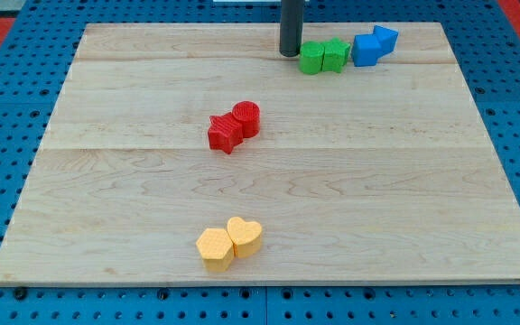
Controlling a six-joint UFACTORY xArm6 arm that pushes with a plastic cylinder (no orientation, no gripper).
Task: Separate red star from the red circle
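The red star lies near the board's middle, touching the red circle, which sits just up and to its right. My tip stands at the view's top, well above and to the right of the red pair, just left of a green block.
A second green block touches the first. A blue cube and another blue block sit to their right. A yellow hexagon and a yellow heart touch near the view's bottom. The wooden board lies on a blue pegboard.
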